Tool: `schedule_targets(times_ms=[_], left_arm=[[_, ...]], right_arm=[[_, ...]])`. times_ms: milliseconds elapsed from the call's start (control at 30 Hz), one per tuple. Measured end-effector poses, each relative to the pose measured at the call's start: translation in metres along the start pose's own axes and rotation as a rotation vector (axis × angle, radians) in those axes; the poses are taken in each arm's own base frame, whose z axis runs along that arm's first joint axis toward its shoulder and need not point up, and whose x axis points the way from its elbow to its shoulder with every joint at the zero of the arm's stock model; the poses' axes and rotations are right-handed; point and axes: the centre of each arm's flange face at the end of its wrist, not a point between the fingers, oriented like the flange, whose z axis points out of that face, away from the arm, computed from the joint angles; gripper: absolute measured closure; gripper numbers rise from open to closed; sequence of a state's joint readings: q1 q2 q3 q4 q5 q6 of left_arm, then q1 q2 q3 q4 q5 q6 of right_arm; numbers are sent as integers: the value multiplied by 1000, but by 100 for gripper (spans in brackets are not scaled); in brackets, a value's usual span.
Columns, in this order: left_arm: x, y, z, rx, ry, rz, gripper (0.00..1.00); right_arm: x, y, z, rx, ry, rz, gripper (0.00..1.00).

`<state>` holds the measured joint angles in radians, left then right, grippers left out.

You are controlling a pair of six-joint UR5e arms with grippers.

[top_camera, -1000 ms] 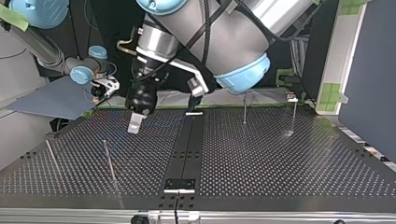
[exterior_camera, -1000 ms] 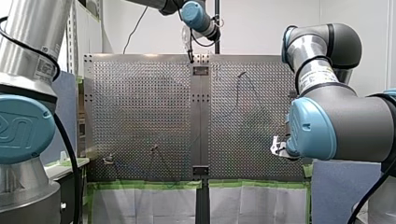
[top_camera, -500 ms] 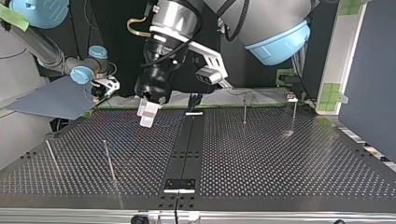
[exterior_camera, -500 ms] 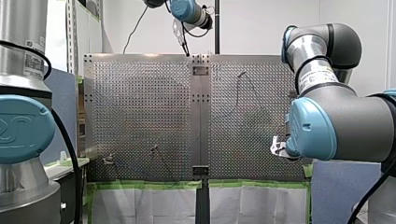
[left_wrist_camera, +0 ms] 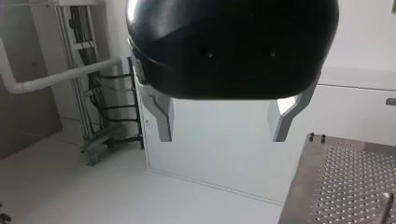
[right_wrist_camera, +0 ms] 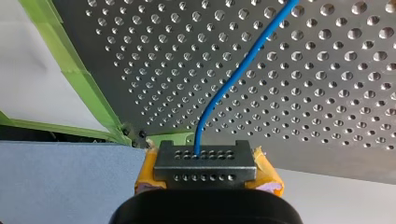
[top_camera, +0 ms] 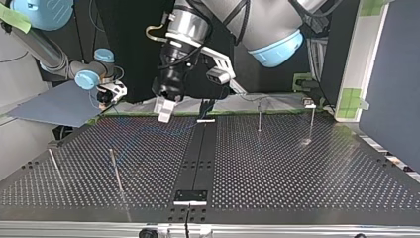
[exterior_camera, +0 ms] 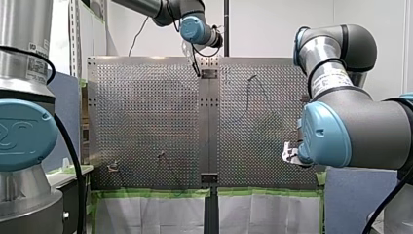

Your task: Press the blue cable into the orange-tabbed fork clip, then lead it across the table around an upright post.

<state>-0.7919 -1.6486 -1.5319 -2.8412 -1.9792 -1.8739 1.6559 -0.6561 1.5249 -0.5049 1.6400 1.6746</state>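
Observation:
The blue cable point(right_wrist_camera: 233, 74) runs out from my right gripper point(right_wrist_camera: 205, 161) over the perforated table point(right_wrist_camera: 327, 93). That gripper's yellow pads are shut on the cable's near end. In the top view my right gripper point(top_camera: 110, 94) hangs off the table's far left corner. My left gripper point(left_wrist_camera: 223, 119) is open with nothing between its metal fingers point(left_wrist_camera: 161, 116). In the top view it point(top_camera: 163, 110) hovers above the table's far edge, left of the centre strip. A small clip-like fixture point(top_camera: 309, 104) stands at the top view's far right; I cannot make out its tab colour.
Thin upright posts stand on the table: one at the far middle-right point(top_camera: 259, 116), two at the near left point(top_camera: 116, 171) point(top_camera: 55, 168). A dark centre strip point(top_camera: 198, 158) divides the plate. Green tape point(exterior_camera: 146, 193) lines the table's near edge in the front view.
In the top view my left gripper has sunk slightly and moved rightward and back, from over the left plate to its far edge. My right arm has not moved.

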Motion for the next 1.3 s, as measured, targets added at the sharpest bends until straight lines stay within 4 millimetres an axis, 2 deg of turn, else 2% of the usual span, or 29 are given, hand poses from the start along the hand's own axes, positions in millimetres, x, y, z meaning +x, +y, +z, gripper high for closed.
schedule_targets(times_ms=[633, 1300], left_arm=[[60, 33, -26, -32, -1, -60, 0], [126, 91, -86, -197, 125, -6, 0]], right_arm=[[0, 0, 0, 0, 1, -1, 100], [0, 0, 0, 0, 1, -1, 100]])
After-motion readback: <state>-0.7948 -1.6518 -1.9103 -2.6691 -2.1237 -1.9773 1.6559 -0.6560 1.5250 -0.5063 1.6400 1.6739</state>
